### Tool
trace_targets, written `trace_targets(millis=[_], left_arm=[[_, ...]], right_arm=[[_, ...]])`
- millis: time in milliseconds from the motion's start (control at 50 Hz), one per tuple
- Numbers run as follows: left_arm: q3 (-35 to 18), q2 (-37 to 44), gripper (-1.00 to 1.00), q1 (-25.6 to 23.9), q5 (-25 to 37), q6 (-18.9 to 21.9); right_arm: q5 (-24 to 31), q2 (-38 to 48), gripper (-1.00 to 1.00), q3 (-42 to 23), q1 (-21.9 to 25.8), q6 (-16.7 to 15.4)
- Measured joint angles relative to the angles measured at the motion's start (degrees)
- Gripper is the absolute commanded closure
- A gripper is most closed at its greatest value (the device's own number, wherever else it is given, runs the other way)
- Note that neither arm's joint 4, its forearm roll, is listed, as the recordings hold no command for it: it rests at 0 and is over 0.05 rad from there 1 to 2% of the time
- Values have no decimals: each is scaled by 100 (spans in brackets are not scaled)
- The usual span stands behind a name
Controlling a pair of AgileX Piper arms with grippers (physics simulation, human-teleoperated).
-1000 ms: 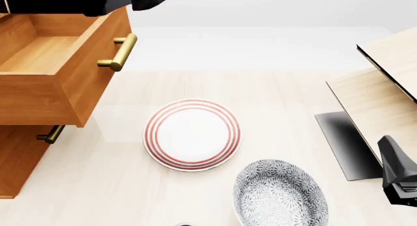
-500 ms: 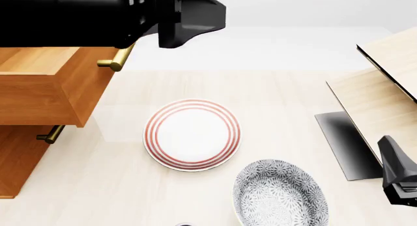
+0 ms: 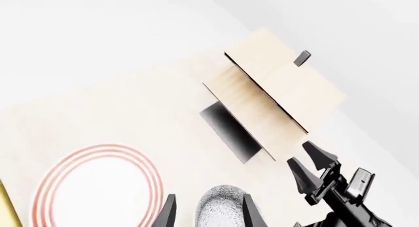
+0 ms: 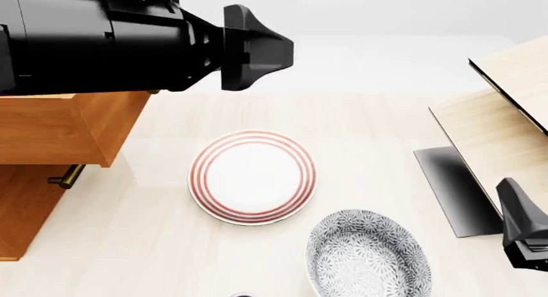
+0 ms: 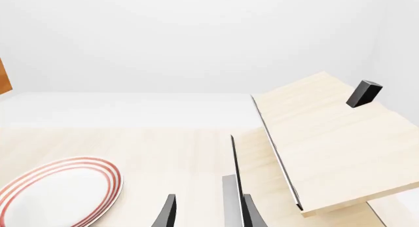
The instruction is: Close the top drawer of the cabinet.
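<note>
Since a moment ago, the left arm has pushed further across the far left of the front view, and its black body now hides the top drawer's brass handle. The left tool (image 3: pixel 206 212) is released, its fingertips apart over the grey patterned bowl (image 3: pixel 222 212). The right tool (image 5: pixel 206 212) is also released, low at the near right. The top drawer (image 4: pixel 73 127) still stands out from the cabinet (image 4: pixel 22 213) at the left edge of the surface (image 4: pixel 368 117). A red-ringed plate (image 4: pixel 251 177) lies centrally, the bowl nearer; a pale wood unit (image 4: pixel 505 117) sits right.
</note>
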Motion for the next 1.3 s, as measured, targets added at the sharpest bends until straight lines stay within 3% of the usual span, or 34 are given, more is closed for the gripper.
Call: trace_targets(millis=[1300], left_arm=[[435,347,-100,1276,-492,-147]], right_arm=[[-3,2,-100,0,1,0]])
